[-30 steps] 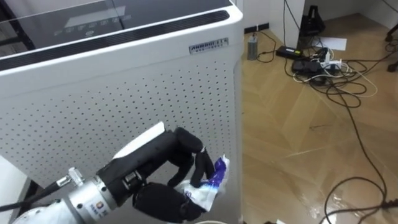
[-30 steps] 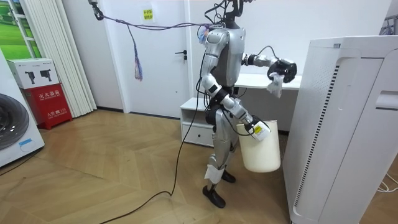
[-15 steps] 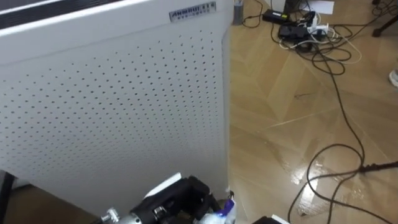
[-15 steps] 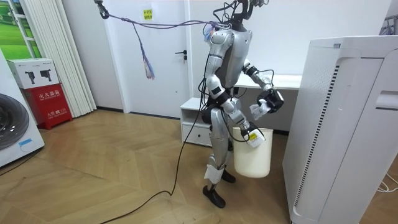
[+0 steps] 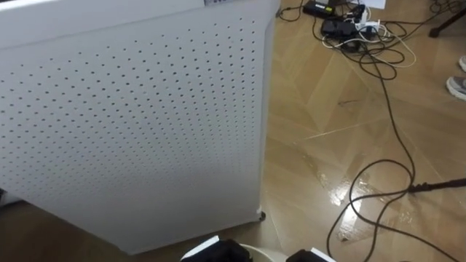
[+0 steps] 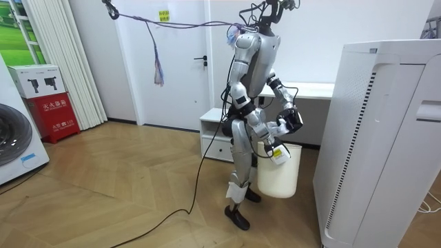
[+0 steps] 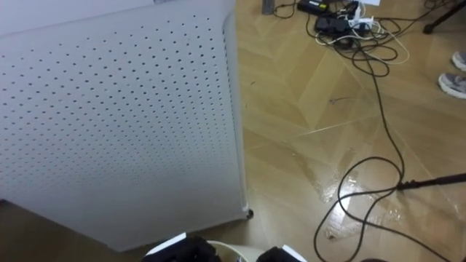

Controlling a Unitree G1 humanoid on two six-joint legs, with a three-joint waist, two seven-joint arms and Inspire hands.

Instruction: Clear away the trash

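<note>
In the room view the robot stands facing the tall white air purifier (image 5: 131,109). Its left hand (image 6: 293,118) is lowered close over the mouth of a cream plastic bucket (image 6: 279,176). That hand is clenched. The garbage is too small to make out at the hand or in the bucket.

The right hand (image 6: 271,143) sits at the bucket's near rim and is clamped on it, carrying the bucket clear of the floor at thigh height. The bucket is smooth, round and slightly tapered.

From the head camera, dark parts of both hands and a curve of pale rim lie at 6 o'clock along the bottom edge.

The purifier's flat side panel runs from 9 to 12 o'clock. It is matte white, evenly punched with small holes and rounded at its corner. A small castor (image 5: 260,213) sits under that corner.

Glossy herringbone wood floor (image 5: 320,124) covers the 1 to 5 o'clock part. A tangle of black cables and plugs (image 5: 342,22) lies at 1 o'clock. One long cable (image 5: 386,109) loops down toward 4 o'clock. The toe of a grey shoe (image 5: 459,86) shows at 2 o'clock.
</note>
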